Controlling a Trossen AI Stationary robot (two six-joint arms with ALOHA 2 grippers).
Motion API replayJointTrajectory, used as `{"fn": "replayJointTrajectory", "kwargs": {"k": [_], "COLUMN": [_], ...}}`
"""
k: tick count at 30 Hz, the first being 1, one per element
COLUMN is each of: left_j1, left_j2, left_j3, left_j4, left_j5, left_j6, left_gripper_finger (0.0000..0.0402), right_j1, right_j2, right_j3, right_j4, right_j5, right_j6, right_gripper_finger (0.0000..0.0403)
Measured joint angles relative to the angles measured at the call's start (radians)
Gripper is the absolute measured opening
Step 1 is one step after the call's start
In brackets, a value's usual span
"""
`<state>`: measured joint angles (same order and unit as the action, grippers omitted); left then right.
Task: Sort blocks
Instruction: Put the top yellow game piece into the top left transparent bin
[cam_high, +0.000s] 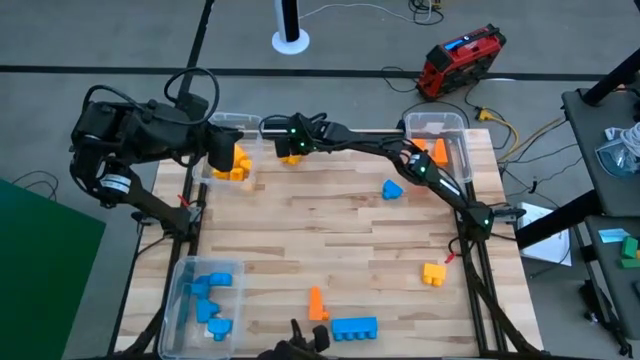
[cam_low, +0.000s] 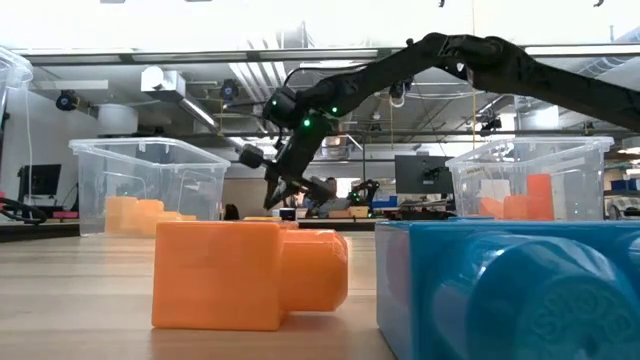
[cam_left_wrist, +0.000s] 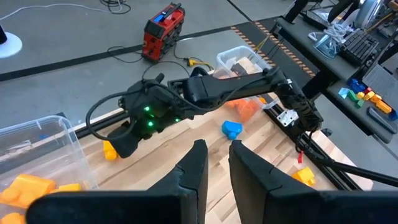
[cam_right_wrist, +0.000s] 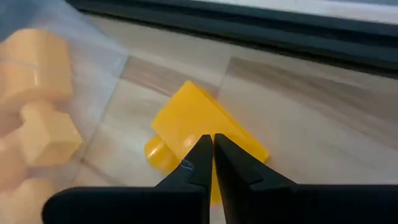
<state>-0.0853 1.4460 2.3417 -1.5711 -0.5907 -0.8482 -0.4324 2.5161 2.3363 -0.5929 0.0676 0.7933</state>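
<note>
A yellow block (cam_right_wrist: 198, 127) lies on the table by the far edge, just right of the far-left clear bin (cam_high: 232, 128), which holds yellow blocks (cam_high: 238, 165). My right gripper (cam_right_wrist: 210, 144) has reached across the table and hangs shut right over this block (cam_high: 292, 156). My left gripper (cam_left_wrist: 216, 155) hovers over the far-left bin (cam_left_wrist: 37, 140), slightly open with nothing between its fingers. Loose on the table are a blue block (cam_high: 392, 188), a yellow one (cam_high: 433, 273), an orange one (cam_high: 317, 303) and a blue one (cam_high: 354, 327). My right gripper's shut fingertips (cam_right_wrist: 200, 149) stand at the yellow block's upper face (cam_right_wrist: 186, 118), coming from above and slanting down. Whether they touch it, I cannot tell. The block lies flat on the table.
A far-right bin (cam_high: 440, 128) holds orange blocks, and a near-left bin (cam_high: 190, 285) holds blue ones. My right arm (cam_high: 400, 150) spans the far edge of the table. The table's middle (cam_high: 320, 230) is bare wood.
</note>
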Motion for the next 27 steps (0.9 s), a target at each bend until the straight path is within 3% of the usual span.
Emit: {"fn": "replayJointTrajectory", "kwargs": {"k": [10, 27], "left_j1": [0.000, 0.000], "left_j2": [0.000, 0.000], "left_j3": [0.000, 0.000], "left_j4": [0.000, 0.000], "left_j5": [-0.002, -0.002], "left_j6": [0.000, 0.001], "left_gripper_finger": [0.0045, 0.0045], "right_j1": [0.014, 0.043], "right_j2": [0.013, -0.031], "right_j3": [-0.006, 0.013], "right_j4": [-0.064, -0.393], "right_j5": [-0.017, -0.013], "right_j6": [-0.022, -0.107], "right_gripper_finger": [0.0013, 0.0013]}}
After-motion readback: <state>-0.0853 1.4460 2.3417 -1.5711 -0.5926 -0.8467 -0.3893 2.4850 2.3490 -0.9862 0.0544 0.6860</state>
